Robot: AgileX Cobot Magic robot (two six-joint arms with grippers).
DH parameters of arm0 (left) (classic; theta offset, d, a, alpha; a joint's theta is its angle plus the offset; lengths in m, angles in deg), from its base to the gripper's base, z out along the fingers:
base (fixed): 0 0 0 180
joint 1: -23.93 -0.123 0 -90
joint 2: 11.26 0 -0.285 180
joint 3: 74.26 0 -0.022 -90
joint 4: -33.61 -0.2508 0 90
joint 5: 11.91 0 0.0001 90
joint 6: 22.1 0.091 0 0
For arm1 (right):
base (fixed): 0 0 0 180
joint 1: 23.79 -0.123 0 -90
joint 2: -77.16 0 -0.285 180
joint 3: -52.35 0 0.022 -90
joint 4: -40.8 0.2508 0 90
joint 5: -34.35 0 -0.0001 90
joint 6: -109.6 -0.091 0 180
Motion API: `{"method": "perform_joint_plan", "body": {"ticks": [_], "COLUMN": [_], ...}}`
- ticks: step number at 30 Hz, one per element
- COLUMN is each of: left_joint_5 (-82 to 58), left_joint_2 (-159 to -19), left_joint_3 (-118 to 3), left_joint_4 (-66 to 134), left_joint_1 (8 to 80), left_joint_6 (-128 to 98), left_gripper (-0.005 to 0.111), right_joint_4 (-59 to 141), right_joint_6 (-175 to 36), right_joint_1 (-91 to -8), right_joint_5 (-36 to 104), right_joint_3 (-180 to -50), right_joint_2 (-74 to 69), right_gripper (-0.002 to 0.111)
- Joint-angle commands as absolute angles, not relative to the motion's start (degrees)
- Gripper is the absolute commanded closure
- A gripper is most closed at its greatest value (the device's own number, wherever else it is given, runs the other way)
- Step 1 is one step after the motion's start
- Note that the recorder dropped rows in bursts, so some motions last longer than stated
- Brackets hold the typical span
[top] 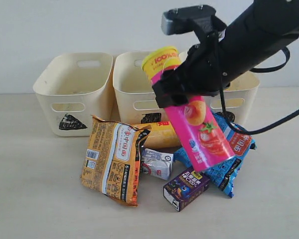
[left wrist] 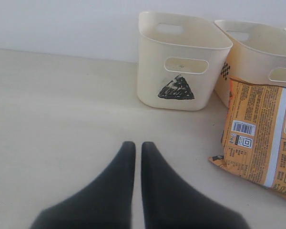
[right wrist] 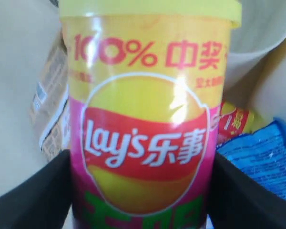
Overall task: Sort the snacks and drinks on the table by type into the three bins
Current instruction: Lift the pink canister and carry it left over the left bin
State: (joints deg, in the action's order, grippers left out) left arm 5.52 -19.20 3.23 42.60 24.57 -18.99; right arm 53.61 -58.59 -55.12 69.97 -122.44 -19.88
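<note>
My right gripper (top: 182, 94) is shut on the pink chip tube (top: 194, 119) with the yellow lid, held tilted in the air in front of the middle bin (top: 132, 82); the same tube (right wrist: 143, 124) fills the right wrist view between the black fingers (right wrist: 33, 195). The yellow-orange tube (top: 159, 135) lies behind the orange bag (top: 112, 159). The blue bag (top: 229, 169) lies under the lifted tube. The white-blue carton (top: 157, 164) and the purple carton (top: 185, 188) rest in front. My left gripper (left wrist: 134, 145) hovers shut and empty well in front of the triangle bin (left wrist: 178, 62).
Three cream bins stand in a row at the back: triangle bin (top: 74, 92) on the left, the middle one, and the right bin (top: 241, 92) partly hidden by my right arm. The orange bag (left wrist: 264, 138) lies right of the left gripper.
</note>
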Motion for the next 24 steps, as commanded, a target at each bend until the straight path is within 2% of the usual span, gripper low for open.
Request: {"method": "perform_joint_plan", "body": {"ticks": [1,12,24], "left_joint_5": [4.7,4.7,4.7], "left_joint_2": [-19.0,-19.0,-19.0], "left_joint_3": [3.0,3.0,3.0], "left_joint_4": [42.8,42.8,42.8], "left_joint_1": [24.5,24.5,24.5], "left_joint_6": [-19.4,-19.4,-19.4], "left_gripper": [0.103,0.103,0.103], "right_joint_4": [57.4,67.5,67.5], "right_joint_6": [-58.5,-54.9,-54.5], "right_joint_1": [-55.1,-57.9,-65.8], "right_joint_5": [63.4,54.8,38.7], "right_joint_3": [-122.7,-131.9,-148.7], "right_joint_2": [-17.6,-21.8,-37.4], "right_gripper": [0.108,0.108,0.108]}}
